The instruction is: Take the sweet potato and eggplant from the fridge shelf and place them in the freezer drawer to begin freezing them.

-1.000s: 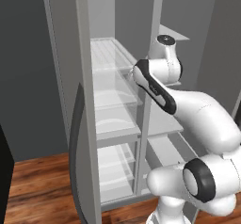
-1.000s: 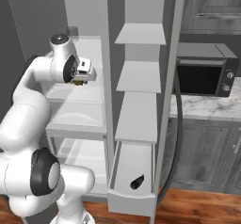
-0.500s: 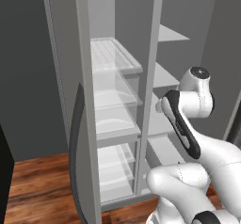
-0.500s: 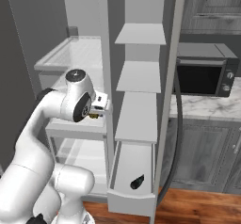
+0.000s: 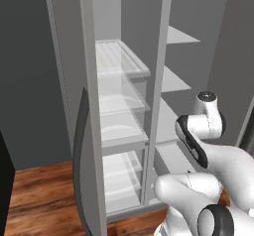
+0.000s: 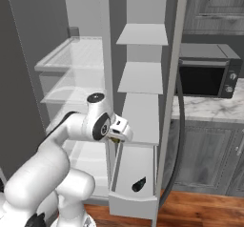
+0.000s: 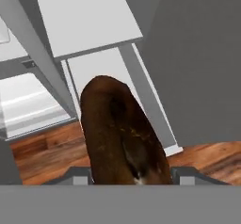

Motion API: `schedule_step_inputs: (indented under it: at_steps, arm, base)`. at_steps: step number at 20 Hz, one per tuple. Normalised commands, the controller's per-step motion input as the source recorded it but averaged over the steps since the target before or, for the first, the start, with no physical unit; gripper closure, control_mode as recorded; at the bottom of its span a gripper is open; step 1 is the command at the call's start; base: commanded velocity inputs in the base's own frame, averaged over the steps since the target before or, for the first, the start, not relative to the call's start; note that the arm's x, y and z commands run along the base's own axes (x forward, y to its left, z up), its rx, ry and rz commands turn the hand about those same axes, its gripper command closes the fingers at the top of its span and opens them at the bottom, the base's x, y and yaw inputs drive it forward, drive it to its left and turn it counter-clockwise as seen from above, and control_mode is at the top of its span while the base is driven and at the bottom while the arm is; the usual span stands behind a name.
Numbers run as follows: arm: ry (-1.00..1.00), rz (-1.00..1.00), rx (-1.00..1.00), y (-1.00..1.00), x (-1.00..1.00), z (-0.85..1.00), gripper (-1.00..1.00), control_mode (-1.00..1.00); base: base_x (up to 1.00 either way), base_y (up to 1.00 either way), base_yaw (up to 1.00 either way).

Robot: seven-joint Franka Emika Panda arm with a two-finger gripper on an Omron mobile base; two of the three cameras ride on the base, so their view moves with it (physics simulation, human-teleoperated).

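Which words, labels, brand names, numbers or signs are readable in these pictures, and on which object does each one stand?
None: no readable text appears in any view.
The microwave has knobs, but any marks by them are too small to read.
The sweet potato, the eggplant, the freezer drawer and the fridge shelf bear no label or print.

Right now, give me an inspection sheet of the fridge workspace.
Surface: fridge shelf, translucent, nothing seen on it.
Job's things: sweet potato held between the gripper fingers in the hand view; eggplant lying in the open freezer drawer.
Clutter: nothing seen.
Grippers: gripper shut on the sweet potato, above the drawer.
Cables: nothing seen.
Surroundings: microwave on a marble counter, wood floor.
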Motion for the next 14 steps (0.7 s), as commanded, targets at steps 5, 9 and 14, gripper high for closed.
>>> schedule_step_inputs:
  at_steps: [5,9,14]
  arm:
    - [0.16,-0.18,0.08,-0.18,0.10,-0.69,1.00,-1.00]
    - [0.13,-0.12,0.08,-0.09,0.02,-0.56,1.00,-1.00]
    - [0.10,-0.07,0.08,-0.08,0.00,-0.46,1.00,-1.00]
  base:
    - [0.00,0.00,0.00]
    - [0.00,0.00,0.00]
    - [0.00,0.00,0.00]
